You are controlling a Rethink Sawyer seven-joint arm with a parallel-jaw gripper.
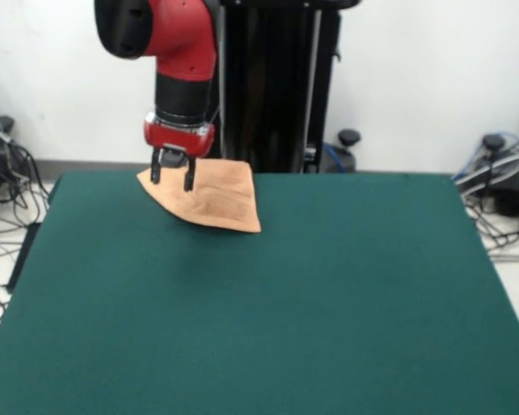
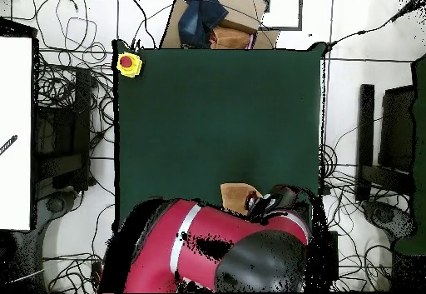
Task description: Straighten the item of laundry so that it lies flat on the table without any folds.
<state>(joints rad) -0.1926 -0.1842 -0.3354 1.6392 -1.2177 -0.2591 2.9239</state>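
The item of laundry [image 1: 214, 197] is a light orange-tan towel lying folded into a small, roughly four-sided patch at the far left part of the dark green table [image 1: 268, 303]. My gripper [image 1: 173, 179] hangs over the towel's far left corner, its two black fingers [image 1: 189, 175] apart and pointing down, open with nothing between them. In the overhead view only a small piece of the towel [image 2: 235, 196] shows beside the red arm, near the table's [image 2: 216, 116] bottom edge; the gripper shows at the end of the arm there.
A yellow box with a red button [image 2: 128, 63] sits at the table's top left corner in the overhead view. Boxes and cloth [image 2: 218, 20] lie beyond the top edge. Cables and equipment [image 1: 502, 173] surround the table on the floor.
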